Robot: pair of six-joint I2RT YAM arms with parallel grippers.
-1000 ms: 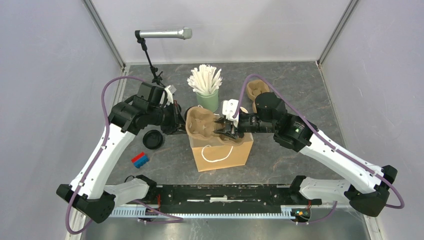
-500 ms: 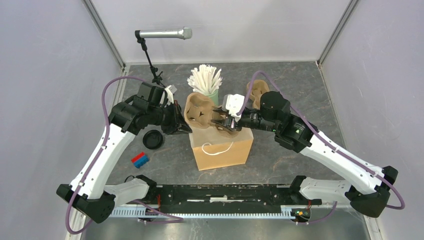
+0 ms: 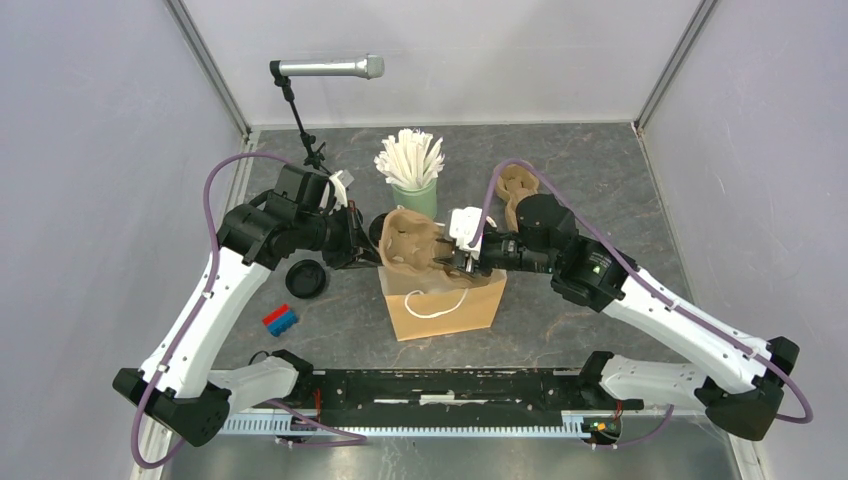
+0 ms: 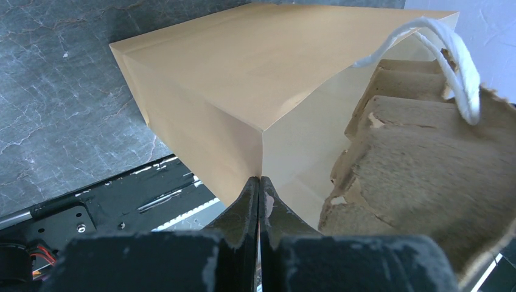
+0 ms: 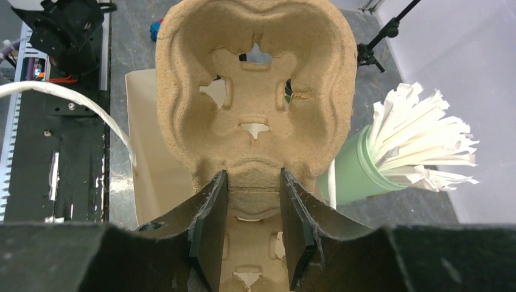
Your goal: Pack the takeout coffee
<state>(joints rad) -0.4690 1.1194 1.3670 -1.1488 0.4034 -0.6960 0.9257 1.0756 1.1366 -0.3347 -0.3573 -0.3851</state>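
Two grippers worked the brown paper bag (image 3: 445, 308): the left gripper (image 4: 260, 188) was pinched flat on the bag's left rim, propping its mouth, while the right gripper (image 5: 252, 226) was clasped on the middle ridge of a moulded pulp cup carrier (image 5: 255, 91) tilted over the opening. One loose black lid lay on the table left of the bag. The carrier could snag the rim or the white rope handle (image 4: 459, 67), dragging the bag out of the pinch or tipping it.
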